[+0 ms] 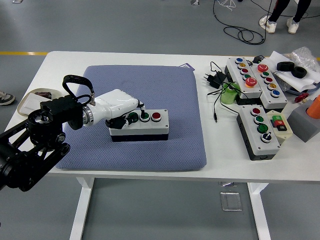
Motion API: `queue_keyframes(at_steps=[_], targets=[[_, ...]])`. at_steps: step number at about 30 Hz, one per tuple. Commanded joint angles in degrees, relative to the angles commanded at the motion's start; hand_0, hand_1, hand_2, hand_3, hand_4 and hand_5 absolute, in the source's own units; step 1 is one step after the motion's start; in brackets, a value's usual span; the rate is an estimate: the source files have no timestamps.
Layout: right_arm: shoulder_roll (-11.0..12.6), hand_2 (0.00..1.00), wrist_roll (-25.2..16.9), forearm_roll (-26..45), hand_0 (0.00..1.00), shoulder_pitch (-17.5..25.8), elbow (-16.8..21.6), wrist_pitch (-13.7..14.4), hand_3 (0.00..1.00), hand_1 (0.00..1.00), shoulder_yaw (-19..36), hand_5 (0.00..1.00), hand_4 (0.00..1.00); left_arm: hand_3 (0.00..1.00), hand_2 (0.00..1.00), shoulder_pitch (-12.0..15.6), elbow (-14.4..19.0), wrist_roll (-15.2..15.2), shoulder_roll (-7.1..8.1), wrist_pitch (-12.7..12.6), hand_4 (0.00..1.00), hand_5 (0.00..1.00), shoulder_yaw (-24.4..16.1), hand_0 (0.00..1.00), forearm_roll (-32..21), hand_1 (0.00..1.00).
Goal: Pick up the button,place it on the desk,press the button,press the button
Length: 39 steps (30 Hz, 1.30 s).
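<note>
Button box [139, 126], the task's thing, sits in the only view, the head view, a little left of the middle of a blue-grey pad [150, 85] that covers the left half of the white table [215, 155]. It is a long white housing on a dark base with 4 controls along its top: a dark one at the left, two green buttons [145, 116] in the middle and a red button [156, 116] at the right. It looks like rigid moulded plastic, probably light to moderate in weight, with smooth sides that could slip, and the soft pad beneath may let it rock or sink under a push. The long side walls look like the sound place to take hold, leaving the top free. The left hand [121, 107], white-shelled on a black arm, lies over the box's left end with its fingers curled down narrowly; a dark fingertip [141, 109] points at or touches a green button, but contact cannot be confirmed from this angle. It does not appear to grasp the box. The hand hides the box's left end and part of the dark control. The right hand is not in view. Other button boxes [252, 75], cables and a charger lie on the table's right side, well apart. At the top right edge, only a person's legs and shoes show.
</note>
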State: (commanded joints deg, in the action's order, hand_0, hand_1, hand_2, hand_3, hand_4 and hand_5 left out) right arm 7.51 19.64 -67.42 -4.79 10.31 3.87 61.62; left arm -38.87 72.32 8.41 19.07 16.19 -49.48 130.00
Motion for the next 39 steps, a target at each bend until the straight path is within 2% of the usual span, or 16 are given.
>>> queue_keyframes(at_steps=[12,18,24,26,27,32,33,36,38,39], targets=[[0.0,0.720,0.0,0.0,0.668,0.1,0.0,0.0,0.602,0.659,-0.1,0.234,0.382,0.651,0.011,-0.5,-0.8,0.0,-0.58,0.0,0.223,0.002,2.4,0.033,0.0,0.002],[0.0,0.720,0.0,0.1,0.668,0.3,0.0,0.0,0.602,0.660,-0.1,0.234,0.382,0.653,0.011,-0.5,-0.8,0.0,-0.76,-0.1,0.224,0.002,2.2,0.034,0.0,0.002],[0.0,0.720,0.0,0.1,0.667,0.4,0.0,0.1,0.602,0.659,-0.1,0.234,0.382,0.664,0.012,-0.3,0.0,-0.1,-0.57,-1.2,0.223,0.002,0.4,0.034,0.0,0.002],[0.0,0.720,0.1,0.0,0.667,0.4,0.0,0.0,0.602,0.659,-0.1,0.234,0.382,0.664,0.012,0.4,1.3,-0.5,-0.31,-1.5,0.223,0.002,-1.2,0.034,0.0,0.002],[0.0,0.720,0.0,0.0,0.667,0.4,0.0,0.0,0.602,0.659,-0.1,0.234,0.382,0.756,0.020,0.6,1.6,-0.6,-0.25,-1.5,0.233,0.002,-1.6,0.041,0.0,0.002],[0.0,0.720,0.0,0.1,0.667,0.7,0.0,0.1,0.602,0.659,0.0,0.234,0.382,0.756,0.020,2.0,4.8,-1.7,0.41,-0.8,0.233,0.002,-5.6,0.041,0.0,0.002],[0.0,0.720,0.0,0.0,0.667,0.7,0.0,0.1,0.602,0.659,0.0,0.234,0.382,0.798,0.024,2.0,4.9,-1.7,0.43,-0.8,0.252,0.002,-5.8,0.042,0.0,0.002],[0.0,0.720,0.0,-0.1,0.667,0.7,0.0,0.0,0.602,0.659,0.0,0.234,0.382,0.798,0.024,2.8,5.3,-3.0,0.27,-4.1,0.252,0.002,-7.8,0.042,-5.3,0.002],[0.1,0.720,0.0,-0.1,0.667,0.7,0.0,0.0,0.602,0.659,-0.1,0.234,0.382,0.798,0.024,3.2,5.1,-4.3,-0.01,-8.0,0.252,0.002,-8.4,0.042,-9.6,0.002],[0.0,0.720,0.0,-0.1,0.667,0.7,0.0,0.0,0.602,0.659,0.0,0.234,0.381,0.875,0.248,3.4,4.5,-4.9,-0.32,-10.3,0.789,0.752,-8.4,0.195,-12.1,0.193]])
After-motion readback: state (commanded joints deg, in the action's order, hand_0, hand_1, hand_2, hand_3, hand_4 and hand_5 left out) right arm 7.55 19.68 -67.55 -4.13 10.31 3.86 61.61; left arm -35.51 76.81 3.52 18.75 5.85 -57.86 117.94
